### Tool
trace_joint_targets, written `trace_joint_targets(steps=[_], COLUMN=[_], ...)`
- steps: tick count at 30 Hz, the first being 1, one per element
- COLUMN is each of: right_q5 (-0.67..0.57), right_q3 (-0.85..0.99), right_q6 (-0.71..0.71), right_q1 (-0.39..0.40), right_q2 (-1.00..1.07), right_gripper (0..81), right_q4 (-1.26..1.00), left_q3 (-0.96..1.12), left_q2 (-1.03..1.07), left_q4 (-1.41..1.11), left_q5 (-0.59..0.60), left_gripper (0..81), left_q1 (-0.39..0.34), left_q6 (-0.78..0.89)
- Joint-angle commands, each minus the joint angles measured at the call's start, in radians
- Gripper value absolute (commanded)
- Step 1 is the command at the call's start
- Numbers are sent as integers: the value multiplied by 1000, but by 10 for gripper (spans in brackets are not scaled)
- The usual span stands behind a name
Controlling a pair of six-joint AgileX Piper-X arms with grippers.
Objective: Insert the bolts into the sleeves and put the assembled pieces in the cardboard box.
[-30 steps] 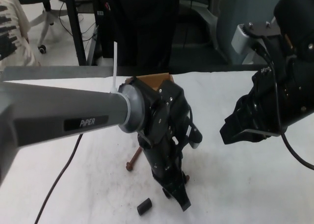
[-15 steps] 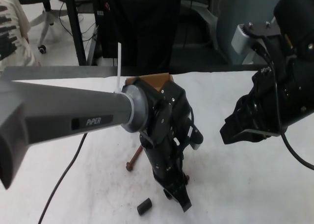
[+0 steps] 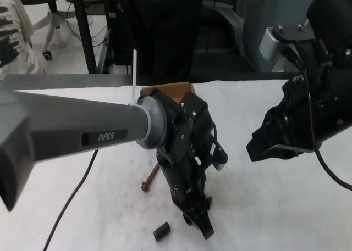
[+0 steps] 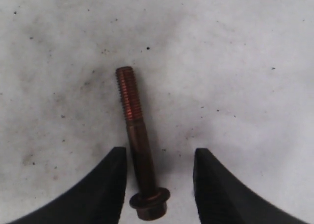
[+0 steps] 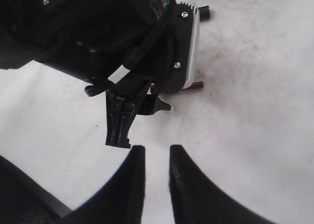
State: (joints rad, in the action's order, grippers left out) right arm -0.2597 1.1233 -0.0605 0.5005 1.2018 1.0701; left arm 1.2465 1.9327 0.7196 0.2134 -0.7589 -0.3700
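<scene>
A copper bolt (image 4: pixel 140 145) lies flat on the white cloth between the fingers of my left gripper (image 4: pixel 159 185), which is open and straddles the shank just above the flanged head. In the high view that gripper (image 3: pixel 198 221) points down at the bench, and a bit of the bolt (image 3: pixel 209 199) shows beside it. A second bolt (image 3: pixel 149 177) lies to its left. A black sleeve (image 3: pixel 161 230) lies near the front edge. The cardboard box (image 3: pixel 170 90) stands behind the left wrist. My right gripper (image 5: pixel 156 177) hangs to the right, fingers slightly apart with nothing between them.
The left arm's grey tube (image 3: pixel 71 130) crosses the left half of the bench. A black cable (image 3: pixel 69 199) trails over the cloth beneath it. The right arm's black bulk (image 3: pixel 302 119) hangs over the right side. Open white cloth lies between the two grippers.
The left arm has shifted slightly and its gripper has sunk a little toward the cloth. The right arm, bolts and sleeve have kept still.
</scene>
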Motion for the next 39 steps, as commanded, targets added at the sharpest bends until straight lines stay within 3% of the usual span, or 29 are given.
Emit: trace_joint_targets(steps=[1,17,24,30,35,39], right_q5=[-9,-9,-1,-1,-8,-36], right_q3=[-1,-1,-1,-2,-39,-73], right_q6=[9,21,61,114,202,241], right_q1=[-1,-1,-15,-94,-153,-149], right_q2=[-12,-12,-12,-6,37,132], right_gripper=[173,173,173,173,173,174], right_q4=[6,4,4,-41,-90,-83], left_q3=[9,179,179,169,169,165], left_q2=[3,-17,-63,-178,-300,-367], left_q4=[-2,150,263,325,325,325], left_q5=[3,-112,-139,-113,-100,-108], left_gripper=[409,409,409,409,409,409], left_q1=[-3,25,143,261,310,334], left_q6=[-5,-5,-5,-3,24,41])
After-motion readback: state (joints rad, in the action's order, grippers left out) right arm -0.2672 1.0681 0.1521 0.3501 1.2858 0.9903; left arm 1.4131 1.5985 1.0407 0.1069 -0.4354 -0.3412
